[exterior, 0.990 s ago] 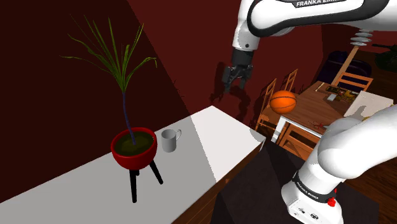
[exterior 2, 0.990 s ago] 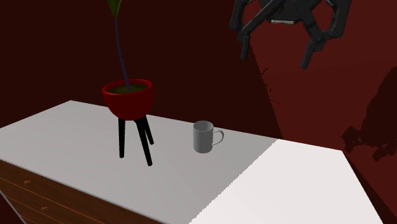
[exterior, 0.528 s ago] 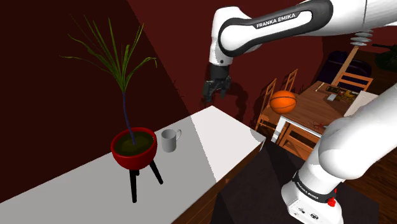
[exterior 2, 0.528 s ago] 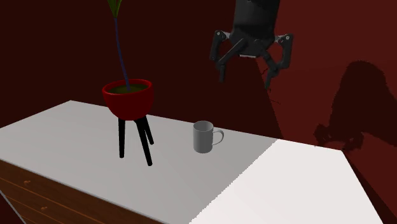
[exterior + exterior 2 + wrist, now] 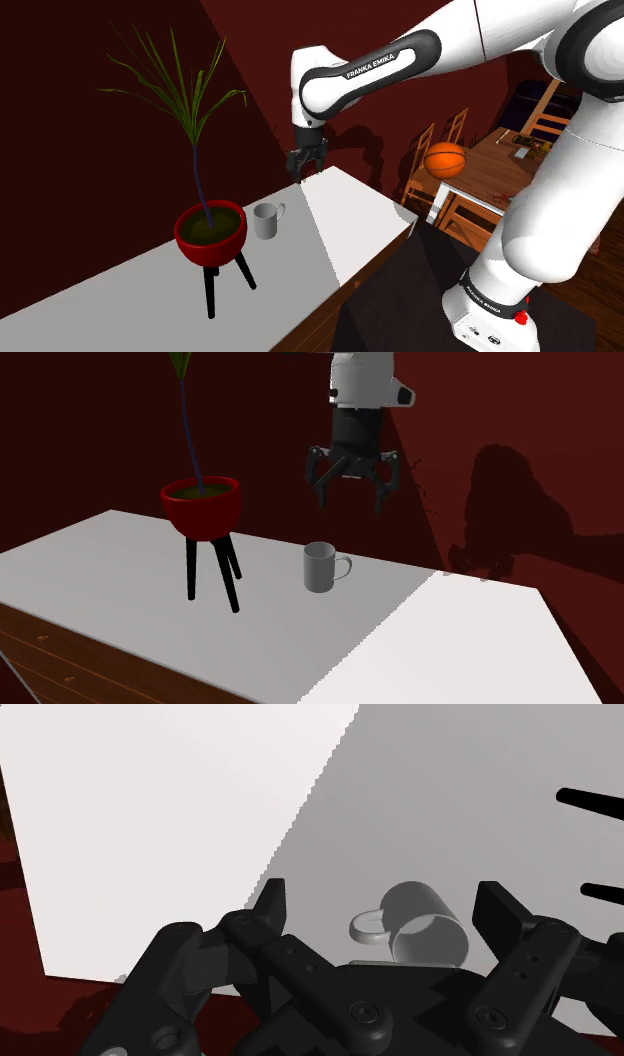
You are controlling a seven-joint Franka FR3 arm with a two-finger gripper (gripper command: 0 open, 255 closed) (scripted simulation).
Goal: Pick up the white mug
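Shoulder view shows one pale grey mug (image 5: 266, 220) standing upright on the counter (image 5: 345, 225), just beside the one red pot (image 5: 210, 236) and apart from it, its single handle turned away from the pot. The pot holds one spiky green plant (image 5: 185, 90) and rests on three black legs (image 5: 211, 290). The one black pincer (image 5: 304, 170) hangs in the air farther from the pot than the mug is, and higher than the pot's rim. Its two fingers are spread wide with nothing gripped. From the second exterior view, the pincer (image 5: 351, 505) sits above the mug (image 5: 319, 567), well clear of it. From the wrist view, the mug (image 5: 425, 926) lies below the gap between the fingers (image 5: 497, 909), untouched. One orange ball (image 5: 446, 159) sits far beyond the pot.
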